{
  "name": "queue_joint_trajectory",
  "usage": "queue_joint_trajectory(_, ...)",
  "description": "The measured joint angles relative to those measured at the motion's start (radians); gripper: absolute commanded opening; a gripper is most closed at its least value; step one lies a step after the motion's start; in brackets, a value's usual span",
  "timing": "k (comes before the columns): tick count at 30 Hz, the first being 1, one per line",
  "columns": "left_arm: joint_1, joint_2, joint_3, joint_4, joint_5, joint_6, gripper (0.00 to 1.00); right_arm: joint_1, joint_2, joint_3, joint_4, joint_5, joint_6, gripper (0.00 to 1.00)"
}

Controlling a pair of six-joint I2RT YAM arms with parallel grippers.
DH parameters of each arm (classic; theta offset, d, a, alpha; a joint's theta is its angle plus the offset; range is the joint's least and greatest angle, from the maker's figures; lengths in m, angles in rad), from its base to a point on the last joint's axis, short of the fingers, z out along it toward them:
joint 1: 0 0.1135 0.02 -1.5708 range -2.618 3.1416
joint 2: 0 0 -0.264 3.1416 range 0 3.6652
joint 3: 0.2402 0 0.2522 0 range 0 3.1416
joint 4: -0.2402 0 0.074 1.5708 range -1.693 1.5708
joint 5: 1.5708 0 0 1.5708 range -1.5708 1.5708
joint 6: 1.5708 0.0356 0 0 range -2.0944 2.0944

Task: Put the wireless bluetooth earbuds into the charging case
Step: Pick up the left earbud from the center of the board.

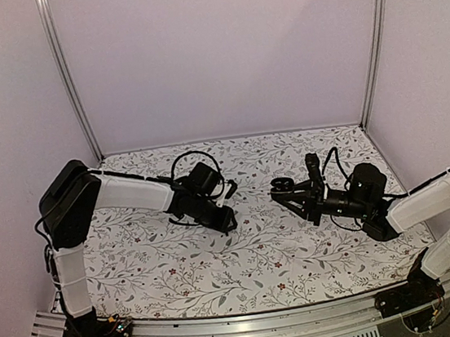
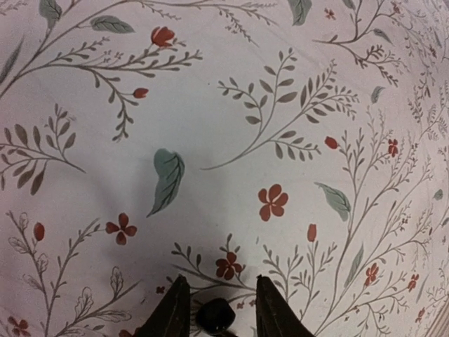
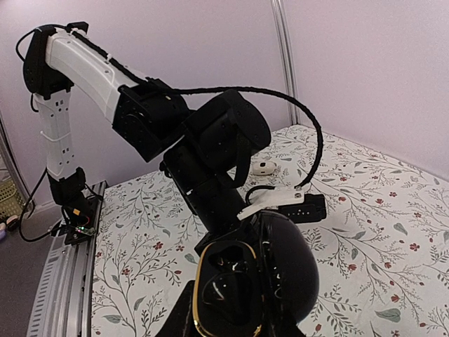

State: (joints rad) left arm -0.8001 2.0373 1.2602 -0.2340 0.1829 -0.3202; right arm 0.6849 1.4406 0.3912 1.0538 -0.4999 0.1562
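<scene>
CASE [image 3: 280,267]: clamped lid-open in right gripper [image 1: 295,194], jaws part open; hard, glossy, light, slip-prone, best gripped by base | EARBUD [image 2: 214,316]: straddled by left gripper [image 2: 221,288], jaws narrowly parted, contact not confirmed; tiny, smooth, to be pinched across body | HIDDEN: right fingertips under case; second earbud not made out

The white table cover [image 2: 210,126] carries grey-green leaves and red flowers, the black charging case [image 3: 284,260] a gold rim.
</scene>
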Motion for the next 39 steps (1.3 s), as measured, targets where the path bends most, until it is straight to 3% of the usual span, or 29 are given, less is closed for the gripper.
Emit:
queue_joint_trajectory(11,-0.024,0.017,0.099,-0.228,-0.114,0.085,0.31,0.0,0.0,-0.003,0.0,0.001,0.0,0.0)
queue_joint_trajectory(39,-0.076,0.086,0.219,-0.344,-0.236,0.145,0.24,0.0,0.0,-0.006,0.0,0.012,-0.004,0.0)
